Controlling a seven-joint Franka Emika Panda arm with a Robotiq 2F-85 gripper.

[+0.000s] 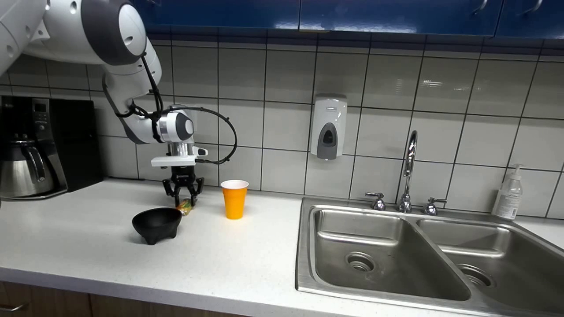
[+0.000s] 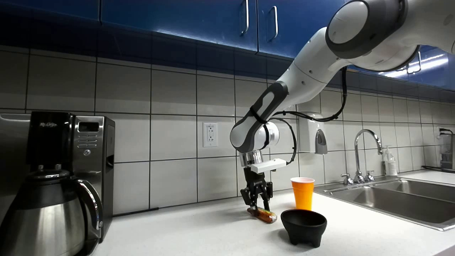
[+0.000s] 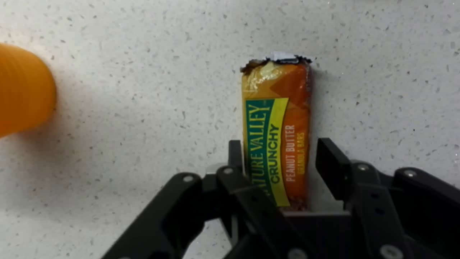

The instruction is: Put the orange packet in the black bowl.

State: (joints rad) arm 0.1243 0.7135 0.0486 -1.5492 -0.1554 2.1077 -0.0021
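Note:
The orange packet is a flat granola bar in a yellow-orange and green wrapper. It lies on the white counter in both exterior views (image 1: 185,208) (image 2: 267,216) and in the wrist view (image 3: 278,118). My gripper (image 1: 185,202) points straight down over it and also shows in an exterior view (image 2: 260,207). In the wrist view the gripper (image 3: 276,149) is open, with one finger on each side of the packet. The left finger is close against its edge; a gap shows at the right finger. The black bowl (image 1: 157,224) (image 2: 304,227) stands upright beside the packet, out of the wrist view.
An orange paper cup (image 1: 235,200) (image 2: 303,193) (image 3: 23,90) stands upright near the packet and gripper. A coffee maker (image 1: 72,143) (image 2: 94,153) stands against the tiled wall. A steel double sink (image 1: 304,246) is set into the counter (image 1: 88,237).

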